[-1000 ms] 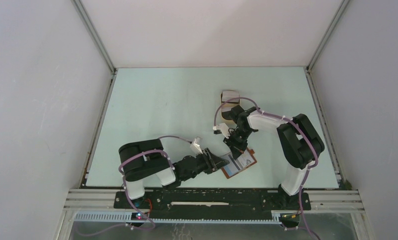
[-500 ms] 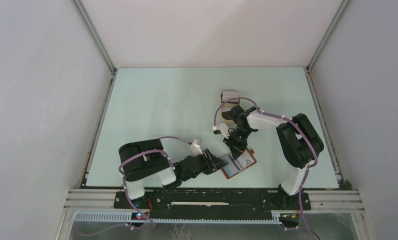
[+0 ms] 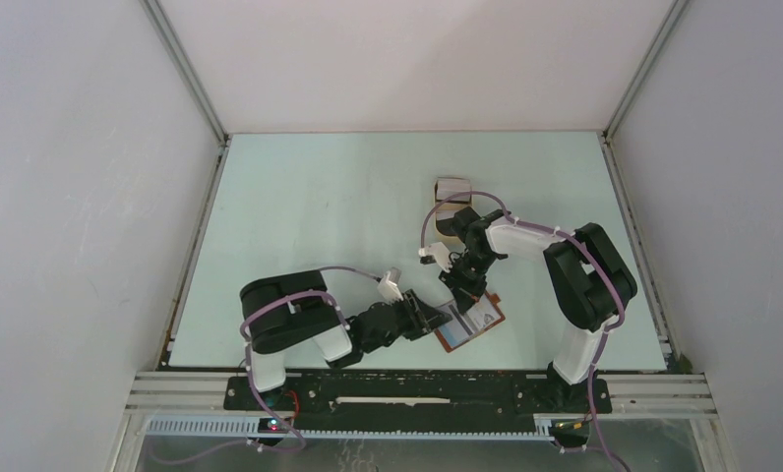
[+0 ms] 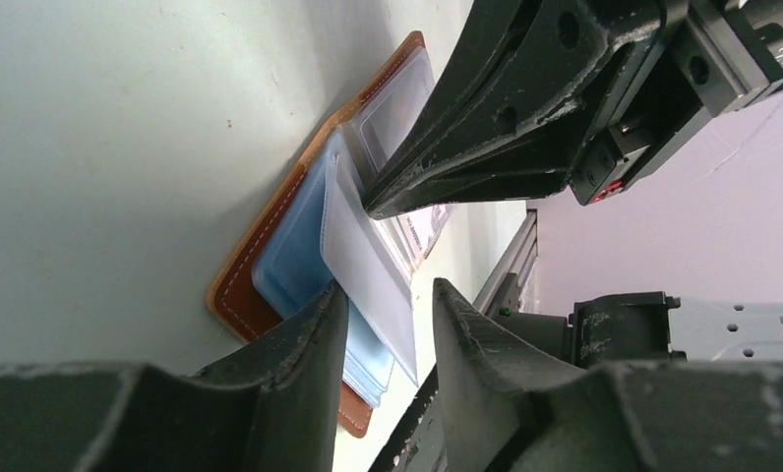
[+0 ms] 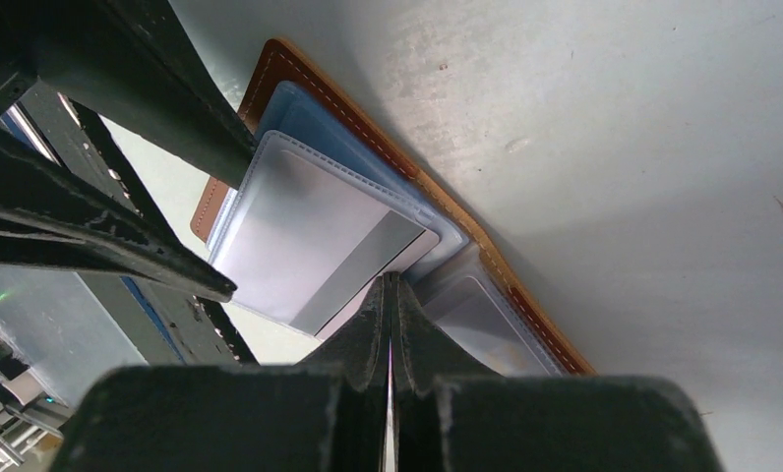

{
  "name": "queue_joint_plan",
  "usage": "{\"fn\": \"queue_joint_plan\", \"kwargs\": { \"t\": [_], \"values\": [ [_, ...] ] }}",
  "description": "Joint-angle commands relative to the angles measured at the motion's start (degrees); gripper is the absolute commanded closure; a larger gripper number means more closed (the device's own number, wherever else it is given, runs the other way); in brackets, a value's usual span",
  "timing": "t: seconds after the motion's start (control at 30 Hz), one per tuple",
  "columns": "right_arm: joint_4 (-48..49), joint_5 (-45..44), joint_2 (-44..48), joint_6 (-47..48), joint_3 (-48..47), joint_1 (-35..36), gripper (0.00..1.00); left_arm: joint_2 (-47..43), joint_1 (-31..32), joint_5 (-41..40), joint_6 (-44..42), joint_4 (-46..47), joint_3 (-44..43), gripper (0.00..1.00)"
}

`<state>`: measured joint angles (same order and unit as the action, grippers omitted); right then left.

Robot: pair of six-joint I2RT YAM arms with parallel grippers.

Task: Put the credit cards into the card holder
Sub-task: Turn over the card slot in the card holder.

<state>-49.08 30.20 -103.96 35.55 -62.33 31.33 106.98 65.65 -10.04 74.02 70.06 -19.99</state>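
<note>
The card holder (image 3: 481, 324) lies open on the table near the front edge, brown leather with clear sleeves. Seen from the left wrist, its brown cover (image 4: 238, 295) holds a pale blue sleeve (image 4: 289, 261), and a clear sleeve (image 4: 363, 246) stands up from it. My left gripper (image 4: 386, 290) is open, its fingers on either side of that raised sleeve's edge. The right wrist view shows a grey credit card (image 5: 314, 241) with a darker stripe inside the sleeve. My right gripper (image 5: 390, 283) is shut, its tips pressed on the holder at the fold.
Farther back, beyond the right arm, lie a small pale stack (image 3: 453, 187) and a tan thing (image 3: 451, 226) partly hidden by the arm. The metal rail (image 3: 417, 379) of the table's front edge runs just in front of the holder. Both arms crowd the holder.
My left arm has edged a little to the right toward the holder, and its jaws have narrowed slightly. The right arm and the holder have stayed put.
</note>
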Motion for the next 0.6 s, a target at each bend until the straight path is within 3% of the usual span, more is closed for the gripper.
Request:
{"fn": "queue_joint_plan", "kwargs": {
  "t": [0.0,0.17,0.33,0.57],
  "values": [
    [-0.71,0.75,0.04,0.22,-0.93,0.75,0.99,0.81,-0.55,0.56,0.42,0.52,-2.05,0.61],
    [-1.52,1.86,2.51,0.15,-1.60,0.75,0.94,1.06,-0.91,0.81,0.51,0.42,-2.12,0.69],
    [-1.61,2.63,7.59,-0.47,-1.72,0.59,0.84,0.89,-1.20,1.01,0.56,0.19,-2.07,0.70],
    [-2.10,3.62,11.70,-0.16,-1.71,-2.81,0.82,-0.88,-1.49,2.48,-1.02,-2.20,-3.54,0.69]
  ]
}}
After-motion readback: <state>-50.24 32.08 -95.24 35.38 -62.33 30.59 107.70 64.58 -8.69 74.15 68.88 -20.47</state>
